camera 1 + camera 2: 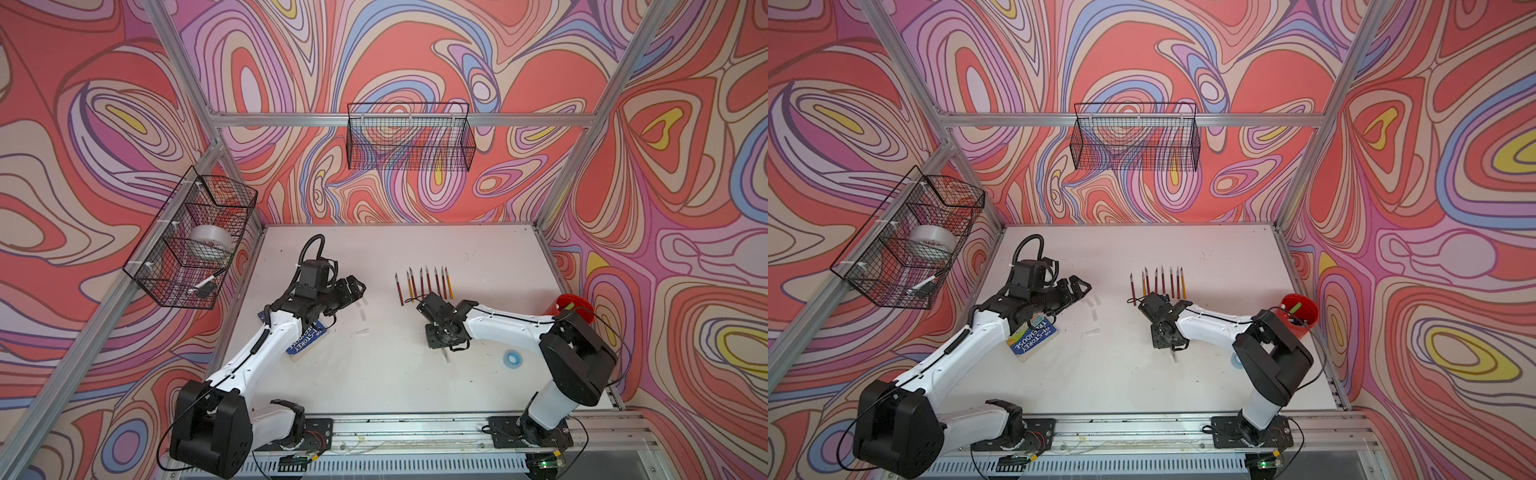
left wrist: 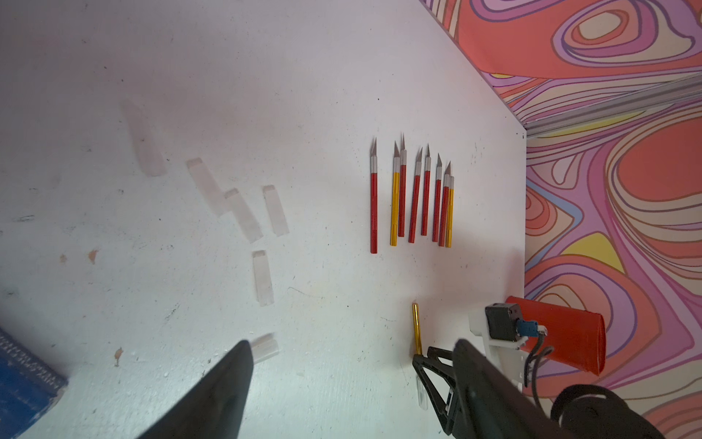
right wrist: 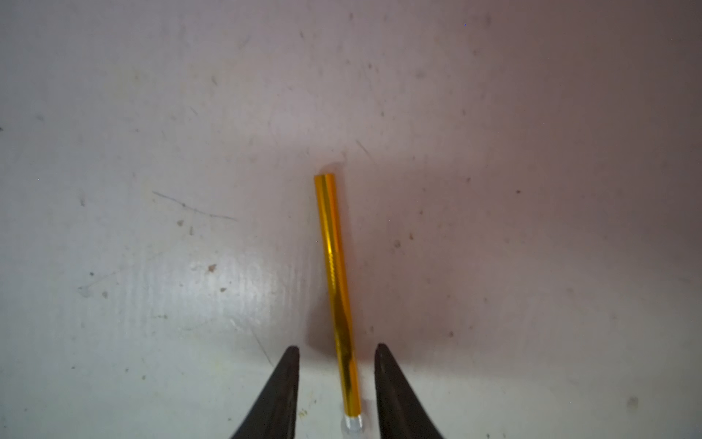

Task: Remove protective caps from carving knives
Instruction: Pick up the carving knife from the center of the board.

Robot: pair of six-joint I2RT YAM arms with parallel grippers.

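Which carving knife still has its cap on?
The lone yellow knife straddled by the right gripper: a translucent cap covers its tip, while the row of knives shows bare blades.

- The table is a white, mostly matt board, scuffed and speckled, with a dull sheen off the handle ends of the knife row.
- The carving knives in that row have glossy, foil-bright red and yellow handles, pale satin collars and bare grey metal blades.
- The lone yellow knife, near the row's handle ends, gleams like polished gold metal.
- The protective caps, loose beside the row, are smooth, milky translucent plastic.
- The red cup, well to the row's side, is smooth with a soft sheen.
- The wire basket, above and beyond the row, is thin black metal mesh.
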